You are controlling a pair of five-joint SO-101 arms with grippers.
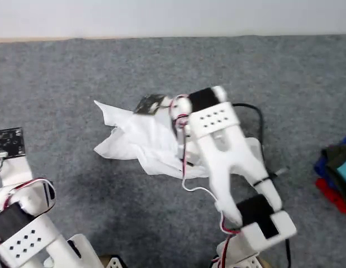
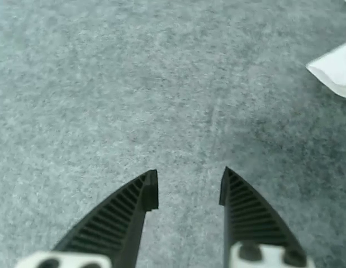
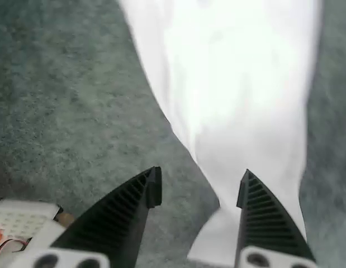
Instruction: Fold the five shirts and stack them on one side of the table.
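Observation:
A crumpled white shirt (image 1: 142, 139) lies on the grey felt table (image 1: 262, 78), near the middle. The right arm (image 1: 217, 134) stretches over the shirt's right part and hides it. In the right wrist view my right gripper (image 3: 199, 190) is open just above the white shirt (image 3: 240, 95), with cloth under one finger and grey felt under the other. My left gripper (image 2: 189, 187) is open over bare felt, holding nothing. A corner of the white shirt (image 2: 336, 68) lies far off from it. The left arm (image 1: 22, 223) stands at the near left.
A pile of coloured shirts (image 1: 337, 173), blue, red, dark green and teal, sits at the table's right edge. The far half of the felt and the stretch between the left arm and the white shirt are bare.

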